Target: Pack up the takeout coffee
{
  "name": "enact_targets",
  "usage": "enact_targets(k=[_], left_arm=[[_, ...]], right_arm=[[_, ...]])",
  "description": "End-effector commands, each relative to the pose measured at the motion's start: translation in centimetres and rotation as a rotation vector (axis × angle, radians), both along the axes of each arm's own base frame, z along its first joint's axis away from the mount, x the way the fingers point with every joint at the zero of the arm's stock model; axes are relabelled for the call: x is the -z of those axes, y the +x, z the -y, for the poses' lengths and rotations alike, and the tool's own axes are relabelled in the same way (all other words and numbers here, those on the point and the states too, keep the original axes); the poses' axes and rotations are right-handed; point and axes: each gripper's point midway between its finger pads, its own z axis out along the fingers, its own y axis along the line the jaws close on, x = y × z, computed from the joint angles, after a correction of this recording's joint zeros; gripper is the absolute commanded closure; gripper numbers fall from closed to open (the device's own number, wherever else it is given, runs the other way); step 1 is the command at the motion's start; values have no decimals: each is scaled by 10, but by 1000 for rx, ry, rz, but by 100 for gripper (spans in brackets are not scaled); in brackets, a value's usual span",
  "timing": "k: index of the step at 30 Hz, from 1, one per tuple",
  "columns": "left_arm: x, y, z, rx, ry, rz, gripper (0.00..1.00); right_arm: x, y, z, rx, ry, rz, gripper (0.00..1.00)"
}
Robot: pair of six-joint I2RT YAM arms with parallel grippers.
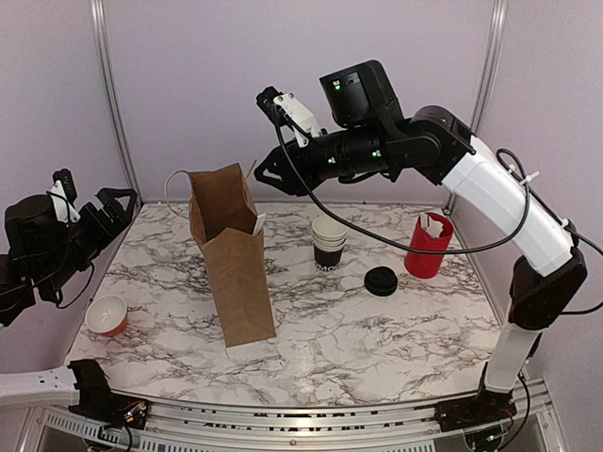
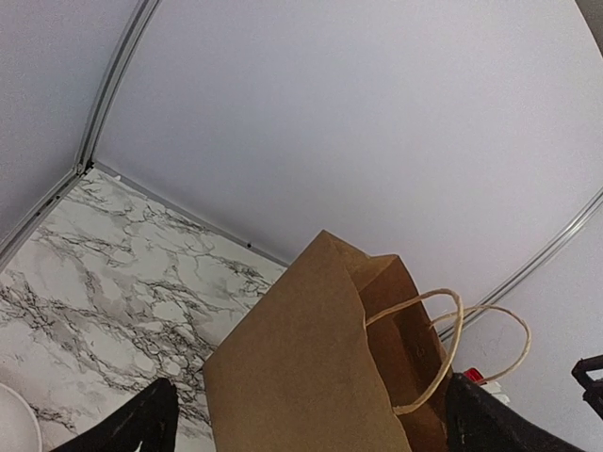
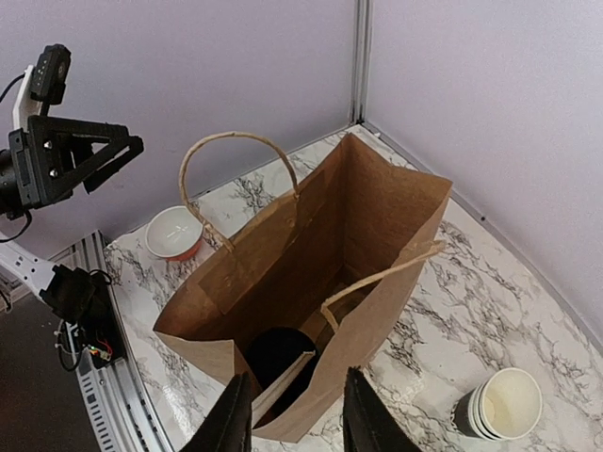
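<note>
The left claw (image 1: 111,203) hangs by the left edge of the surface (image 1: 377,339), at about 9 o'clock. Its fingers are spread wide and hold nothing. It points toward the bag but is well apart from it. Below it, at about 8 o'clock, sits a small bowl (image 1: 106,315). It is white inside and orange outside, and it is close to the edge.

The brown paper bag (image 1: 233,273) stands upright, a little left of the middle, with its mouth open. Its paper handles (image 3: 234,136) stick up from the rim. The coffee (image 3: 273,356) is inside the bag, down at the bottom. Only its dark round top shows, in the right wrist view. A white strip (image 3: 283,384) leans just beside it. In the top view the bag's walls hide the coffee.

The right claw (image 1: 270,175) hangs in the air over the bag's mouth, toward the bag's 1 o'clock side. It has let go: its fingers are a little apart, with nothing between them. They do not touch the rim.

A stack of cups (image 1: 329,243), black with white rims, stands near the bag at about its 2 o'clock. A loose black lid (image 1: 381,281) lies flat at the stack's 4 o'clock. A red cup (image 1: 429,247) with white bits in it stands at the stack's 3 o'clock, close to the right edge.
</note>
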Motion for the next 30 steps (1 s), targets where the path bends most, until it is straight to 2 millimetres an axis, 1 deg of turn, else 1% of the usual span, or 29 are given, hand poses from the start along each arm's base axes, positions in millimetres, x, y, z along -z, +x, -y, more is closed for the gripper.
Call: enact_targets(k=[1,3,4,5,6,7,9,11,15,19,20,21,22,25,27,29,30], left_arm=[[4,0,-4,-18,-1,0,1],[6,1,-4,-21,1,-5,1],[8,1,-4,-23,5,-10,1],[10,1,-4,-25,9,-14,1],[12,2,-4,-29,13,-19,1],[14,2,-5,-32,17,-24,1],[21,3,-4,-38,26,-39,1],[28,5,-4,-44,37,-55,1],[43,7,-4,-61,52,-87,1],[57,11,-5,-75,71,-117,1],[63,12,-5,-79,79,-128,1],[67,14,-5,-80,85,-138,1],[72,15,-4,-81,90,-150,1],[82,20,-4,-83,102,-180,1],[89,25,-5,-92,111,-196,1],[94,30,-6,-94,119,-206,1],[97,32,-5,-87,124,-214,1]], right_arm=[[-26,-5,4,-5,56,40,64],[-25,-4,6,8,50,45,56],[-25,-3,7,15,47,47,49],[-24,-1,9,27,46,50,41],[-25,-1,11,37,47,55,31],[-24,1,14,52,43,60,24],[-24,5,22,84,43,70,13],[-22,10,31,112,50,63,7],[-8,26,53,162,62,17,5],[6,33,72,197,74,-6,4],[15,35,76,213,63,-9,3],[14,37,83,233,74,0,2],[26,40,90,256,60,-11,1],[37,50,113,319,74,-18,0],[43,57,132,377,84,-15,0],[56,71,158,455,87,-20,0],[71,76,169,485,76,-35,0]])
